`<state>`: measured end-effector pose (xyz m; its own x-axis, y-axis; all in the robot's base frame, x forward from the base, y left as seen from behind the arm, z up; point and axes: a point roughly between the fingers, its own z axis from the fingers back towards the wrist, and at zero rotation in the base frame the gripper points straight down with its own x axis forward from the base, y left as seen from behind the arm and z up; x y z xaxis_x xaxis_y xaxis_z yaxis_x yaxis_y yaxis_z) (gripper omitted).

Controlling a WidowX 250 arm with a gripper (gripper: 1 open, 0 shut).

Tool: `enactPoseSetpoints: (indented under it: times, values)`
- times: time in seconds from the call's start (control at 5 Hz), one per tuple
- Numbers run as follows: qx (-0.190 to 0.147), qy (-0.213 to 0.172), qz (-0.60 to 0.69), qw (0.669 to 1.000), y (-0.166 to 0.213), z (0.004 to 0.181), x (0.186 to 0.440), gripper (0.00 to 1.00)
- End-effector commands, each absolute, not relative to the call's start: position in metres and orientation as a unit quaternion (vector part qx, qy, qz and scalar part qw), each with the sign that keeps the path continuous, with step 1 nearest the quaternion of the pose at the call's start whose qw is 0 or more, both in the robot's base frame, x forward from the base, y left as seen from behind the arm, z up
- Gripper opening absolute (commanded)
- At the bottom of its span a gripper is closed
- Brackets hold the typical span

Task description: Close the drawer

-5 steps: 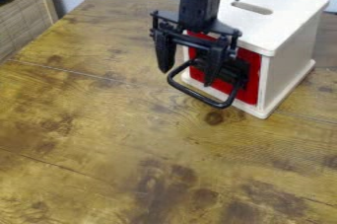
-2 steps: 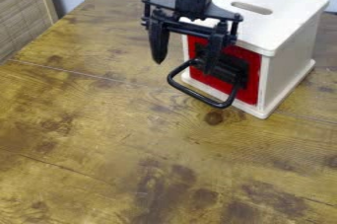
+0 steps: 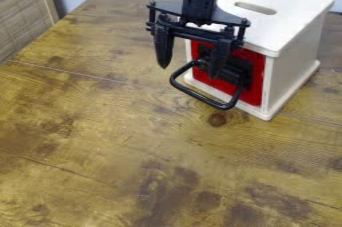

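Note:
The drawer (image 3: 235,72) has a red face with a black front panel and sits in the front of a small cream-white box (image 3: 291,33) at the back right of the table. Its large black loop handle (image 3: 201,92) juts forward and down to the left. My gripper (image 3: 191,55) hangs from above just in front of the drawer face, above the handle. Its two black fingers (image 3: 163,47) are spread apart with nothing between them. The drawer face looks nearly flush with the box. The gripper hides its upper left part.
The worn wooden table (image 3: 120,141) stretches to the front and left. A dark knot (image 3: 217,120) marks the wood just below the handle. A wooden slatted panel (image 3: 24,21) stands at the far left edge. The box top has a slot (image 3: 257,10).
The gripper has risen a little and shifted slightly left from a second ago, staying open. The drawer and handle look unchanged.

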<state>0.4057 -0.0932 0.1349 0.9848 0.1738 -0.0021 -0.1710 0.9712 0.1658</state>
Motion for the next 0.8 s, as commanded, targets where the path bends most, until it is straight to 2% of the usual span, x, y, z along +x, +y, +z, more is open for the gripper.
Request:
enactPoseSetpoints:
  times: [0.0, 0.2, 0.4, 0.6]
  values:
    - [0.061, -0.067, 0.058, 0.994, -0.104, 0.186, 0.402, 1.00]
    - [0.060, -0.075, 0.038, 0.995, -0.104, 0.184, 0.403, 1.00]
    - [0.063, -0.081, 0.066, 0.993, -0.095, 0.192, 0.399, 1.00]
    - [0.067, -0.092, 0.097, 0.989, -0.082, 0.179, 0.396, 1.00]
